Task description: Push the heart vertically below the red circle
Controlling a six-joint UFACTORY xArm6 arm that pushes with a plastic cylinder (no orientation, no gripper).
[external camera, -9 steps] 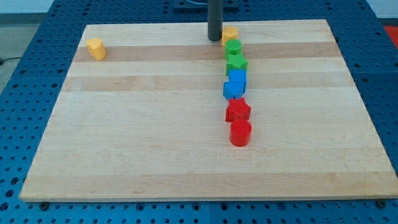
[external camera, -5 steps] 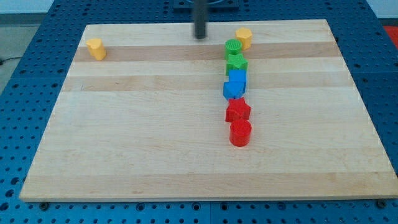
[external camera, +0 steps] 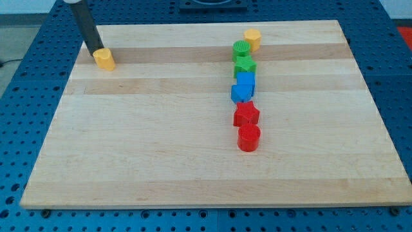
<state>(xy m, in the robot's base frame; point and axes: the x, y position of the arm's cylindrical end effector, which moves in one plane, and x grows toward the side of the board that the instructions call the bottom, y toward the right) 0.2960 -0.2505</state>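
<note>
The yellow heart (external camera: pixel 103 59) lies near the board's top left corner. My tip (external camera: pixel 95 51) touches its upper left side, and the dark rod rises from there out of the view's top. The red circle (external camera: pixel 248 138) stands right of the board's middle, at the bottom end of a column of blocks. The heart is far to the left of the red circle and higher in the view.
Above the red circle stand, going up, a red star (external camera: pixel 246 114), two blue blocks (external camera: pixel 243 87), a green star (external camera: pixel 244 65), a green circle (external camera: pixel 241 48) and a yellow block (external camera: pixel 252 38). The wooden board (external camera: pixel 161 161) lies on a blue perforated table.
My tip has swept from the top middle to the top left and met the yellow heart, which has shifted slightly down and right. Earlier the top yellow block slid right.
</note>
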